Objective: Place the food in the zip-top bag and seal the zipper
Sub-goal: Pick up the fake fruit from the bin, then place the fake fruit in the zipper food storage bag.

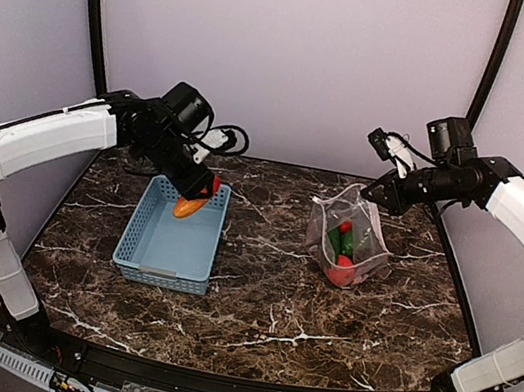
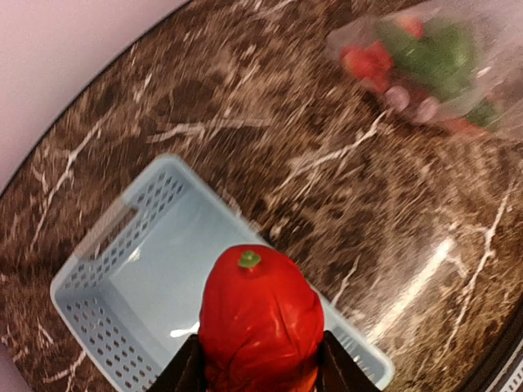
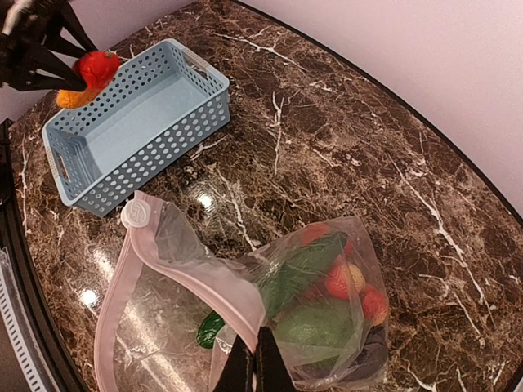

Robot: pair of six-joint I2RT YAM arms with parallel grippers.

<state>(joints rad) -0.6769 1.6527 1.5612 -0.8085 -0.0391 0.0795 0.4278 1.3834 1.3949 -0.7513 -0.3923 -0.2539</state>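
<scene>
Left end effector [image 2: 260, 369] grasps the pepper [image 2: 260, 314] above the basket [image 2: 98, 278]. Right end effector [image 3: 255, 361], clenched, apparently pinches the bag [image 3: 335, 327] open. Next, carry the pepper to its mouth.

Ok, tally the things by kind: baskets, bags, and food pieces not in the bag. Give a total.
Light blue basket: 1
Clear zip-top bag: 1
Food outside the bag: 1, the orange-red pepper in the left gripper
Total: 3
Pieces inside the bag overlap too much to count.

Orange-red pepper [image 2: 260, 318] hangs airborne; open zip-top bag [image 3: 155, 302] holds green and red produce [image 3: 315, 322].
</scene>
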